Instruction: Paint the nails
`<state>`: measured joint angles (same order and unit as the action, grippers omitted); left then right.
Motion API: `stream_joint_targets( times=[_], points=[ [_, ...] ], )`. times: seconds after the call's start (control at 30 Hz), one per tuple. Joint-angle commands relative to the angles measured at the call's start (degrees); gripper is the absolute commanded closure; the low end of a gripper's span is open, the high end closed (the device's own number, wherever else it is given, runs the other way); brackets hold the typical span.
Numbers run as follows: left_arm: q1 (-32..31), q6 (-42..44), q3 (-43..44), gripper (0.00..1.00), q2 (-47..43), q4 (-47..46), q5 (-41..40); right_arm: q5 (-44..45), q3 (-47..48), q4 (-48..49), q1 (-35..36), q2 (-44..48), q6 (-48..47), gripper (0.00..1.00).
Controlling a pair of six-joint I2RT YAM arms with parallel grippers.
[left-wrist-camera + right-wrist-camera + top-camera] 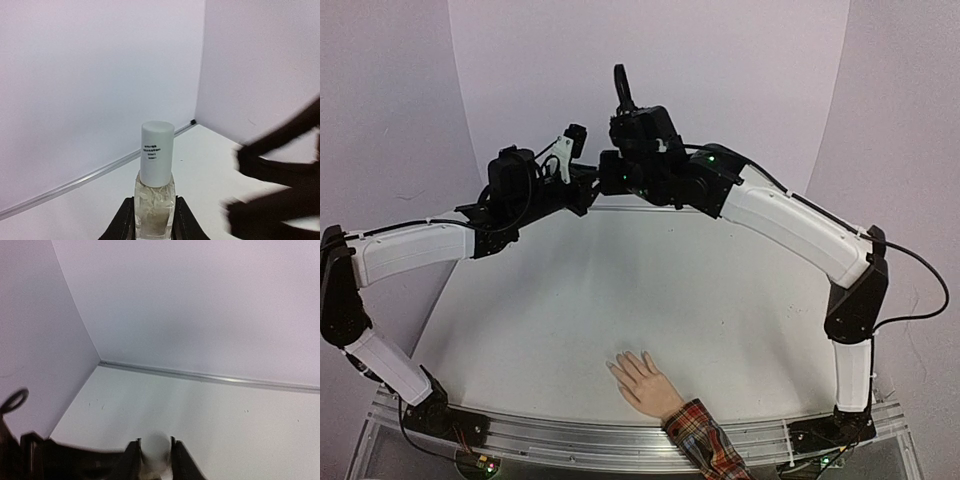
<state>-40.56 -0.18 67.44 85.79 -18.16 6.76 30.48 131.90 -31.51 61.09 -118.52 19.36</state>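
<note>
The left gripper (154,220) clamps the white-capped polish bottle (156,160), the right gripper (155,452) is narrowly parted around a white blur, its hold unclear, and the nails (617,368) lie at six o'clock, well apart from both.

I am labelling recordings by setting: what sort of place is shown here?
Probably a robot lab test cell: a left arm and right arm bolted to a metal rail, a white table enclosed by plain pale walls, and a mannequin hand as prop.

polish bottle (156,180) — white cap, upright | table (570,320) — white
</note>
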Motion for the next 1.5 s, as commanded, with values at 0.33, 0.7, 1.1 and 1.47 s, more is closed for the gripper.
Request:
stream_joint_targets(
  times=[0.33, 0.7, 1.1, 1.47],
  points=[
    [2.6, -3.1, -7.4, 1.00, -11.2, -6.1, 17.9, -43.2, -14.1, -2.4, -6.5, 20.4, -14.7, 0.17],
    [2.7, -17.0, -6.1, 1.00, -12.9, -14.9, 52.4, -91.6, -18.9, 12.3, -11.9, 21.0, -18.0, 0.31],
    [2.6, -21.0, -4.5, 1.00, -10.5, -19.1, 56.8, -94.5, -13.5, 17.0, -11.9, 14.4, -12.2, 0.53],
    [2.8, -15.7, -5.1, 1.00, -12.4, -14.6, 48.3, -91.3, -17.1, 17.3, -12.0, 15.7, -13.0, 0.95]
  ],
)
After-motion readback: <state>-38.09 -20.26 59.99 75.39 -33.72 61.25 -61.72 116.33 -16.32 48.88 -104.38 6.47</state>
